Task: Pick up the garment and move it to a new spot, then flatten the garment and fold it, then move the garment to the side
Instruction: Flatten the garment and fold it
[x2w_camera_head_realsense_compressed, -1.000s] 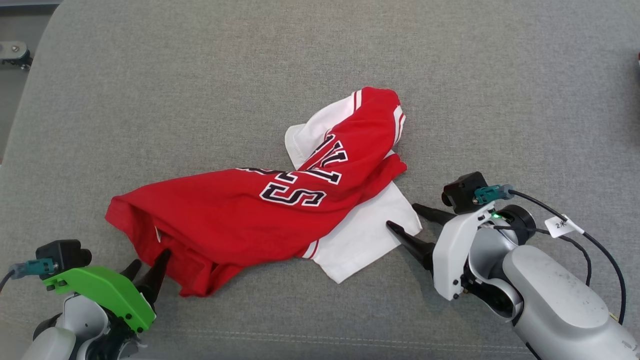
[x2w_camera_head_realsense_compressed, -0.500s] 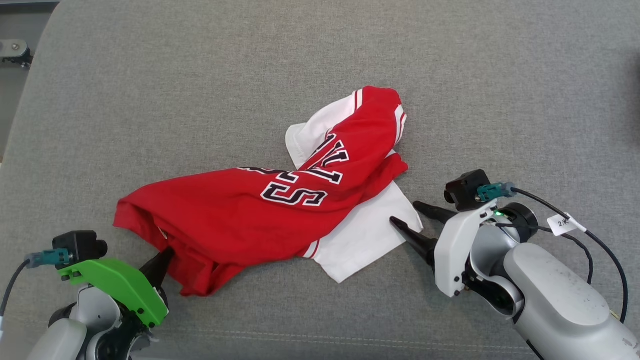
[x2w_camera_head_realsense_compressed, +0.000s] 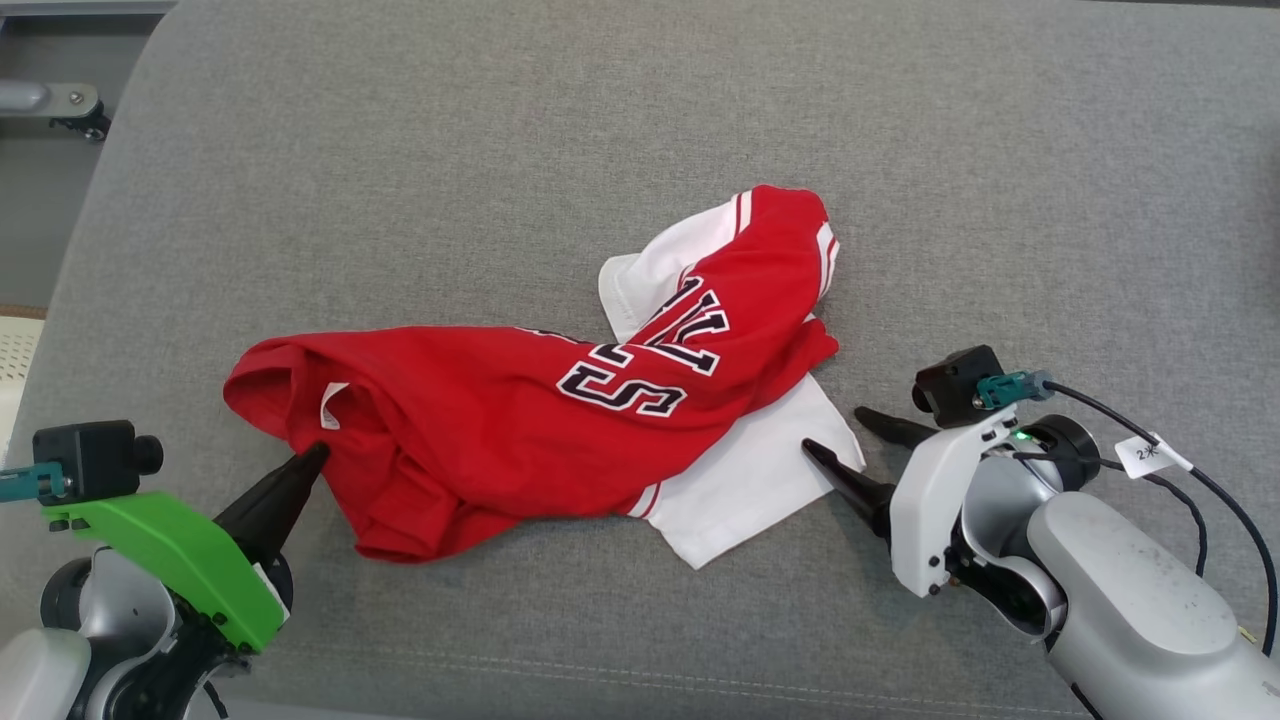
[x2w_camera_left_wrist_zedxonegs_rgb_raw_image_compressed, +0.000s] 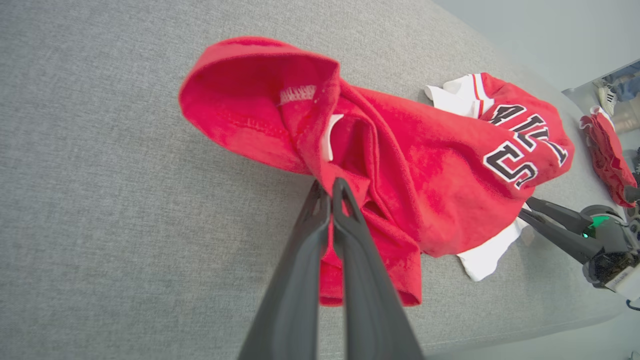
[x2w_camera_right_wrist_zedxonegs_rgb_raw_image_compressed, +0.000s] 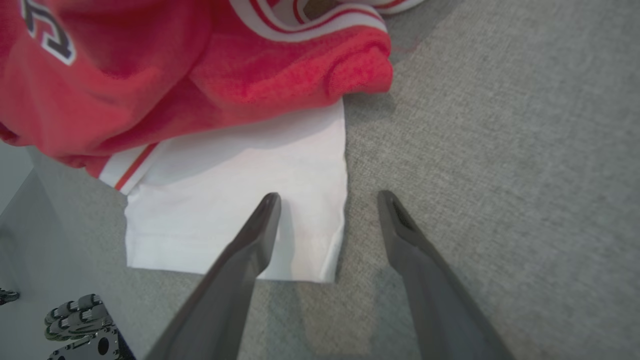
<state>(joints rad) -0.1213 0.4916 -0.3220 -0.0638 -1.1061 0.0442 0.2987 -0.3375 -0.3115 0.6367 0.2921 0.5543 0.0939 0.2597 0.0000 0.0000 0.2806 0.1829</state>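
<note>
The garment (x2w_camera_head_realsense_compressed: 500, 430) is a red jersey with white sleeves and dark lettering, lying crumpled on the grey cushion (x2w_camera_head_realsense_compressed: 640, 140). My left gripper (x2w_camera_head_realsense_compressed: 312, 455) is shut on the garment's red edge at its left end. In the left wrist view the left gripper (x2w_camera_left_wrist_zedxonegs_rgb_raw_image_compressed: 327, 187) pinches a red fold just below the hem opening, where a white label shows. My right gripper (x2w_camera_head_realsense_compressed: 835, 432) stands open at the corner of the white sleeve (x2w_camera_head_realsense_compressed: 745, 490). In the right wrist view the right gripper (x2w_camera_right_wrist_zedxonegs_rgb_raw_image_compressed: 328, 196) straddles the sleeve's (x2w_camera_right_wrist_zedxonegs_rgb_raw_image_compressed: 225, 200) right edge, holding nothing.
The cushion's front seam (x2w_camera_head_realsense_compressed: 640, 675) runs just before both arms. Its left edge drops to a floor with a metal fitting (x2w_camera_head_realsense_compressed: 50, 100). Another red cloth (x2w_camera_left_wrist_zedxonegs_rgb_raw_image_compressed: 605, 145) lies far off beyond the right arm. Small wheels (x2w_camera_right_wrist_zedxonegs_rgb_raw_image_compressed: 75, 312) show below the cushion edge.
My left gripper has closed on the red edge and drawn that end up and slightly back. The head camera has shifted a little. The right gripper has stayed open by the sleeve.
</note>
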